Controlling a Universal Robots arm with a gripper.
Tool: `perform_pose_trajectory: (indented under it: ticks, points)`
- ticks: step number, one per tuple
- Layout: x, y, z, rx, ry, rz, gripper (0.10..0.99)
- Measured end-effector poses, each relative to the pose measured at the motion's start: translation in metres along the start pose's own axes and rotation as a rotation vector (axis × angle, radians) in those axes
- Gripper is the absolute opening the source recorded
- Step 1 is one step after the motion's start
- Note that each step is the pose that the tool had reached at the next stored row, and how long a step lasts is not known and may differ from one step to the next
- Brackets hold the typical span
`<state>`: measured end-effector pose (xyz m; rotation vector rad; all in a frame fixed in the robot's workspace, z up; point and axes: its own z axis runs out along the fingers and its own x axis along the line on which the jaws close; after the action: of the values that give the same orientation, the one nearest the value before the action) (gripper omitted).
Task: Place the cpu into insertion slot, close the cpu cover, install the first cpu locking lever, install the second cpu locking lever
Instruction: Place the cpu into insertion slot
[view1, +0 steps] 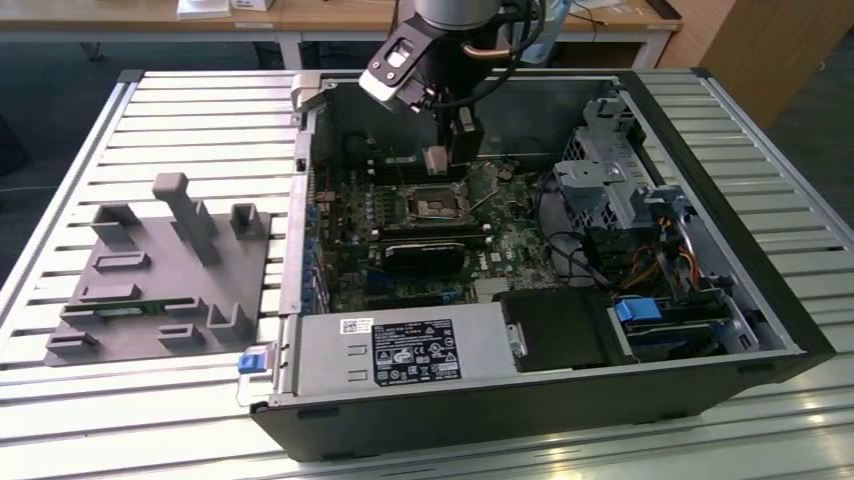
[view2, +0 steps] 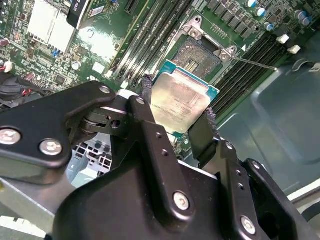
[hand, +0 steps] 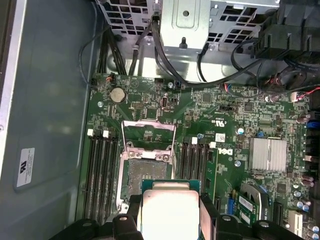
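End effector (view2: 179, 104): closed on the cpu (view2: 186, 97), one finger on each opposite edge, so you are carrying the chip.
Cpu position: held above the board and apart from the insertion slot (hand: 147, 172), not seated. In the exterior view it hangs at upper centre, just above the slot in the frame.
Cpu cover (hand: 150, 123): swung open, socket bare.
Lever (view2: 252, 62): a thin rod standing free beside the socket.
Progress: you look to be in step one. Seating, cover and both levers remain.
Surroundings: open computer case (view1: 534, 410) on the slatted bench (view1: 200, 100).
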<state>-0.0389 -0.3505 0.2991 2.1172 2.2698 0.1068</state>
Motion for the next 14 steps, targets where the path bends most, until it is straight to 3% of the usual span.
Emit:
perform_pose_trajectory:
  ticks: [6, 10, 14]
  points:
    - [-0.0001, -0.0005, 0.0069, 0.000, -0.0011, 0.000, 0.541]
    - [-0.0001, -0.0008, 0.0097, 0.001, -0.0155, 0.002, 0.541]
    - [0.0033, -0.0011, 0.0170, 0.003, -0.0172, 0.013, 0.541]
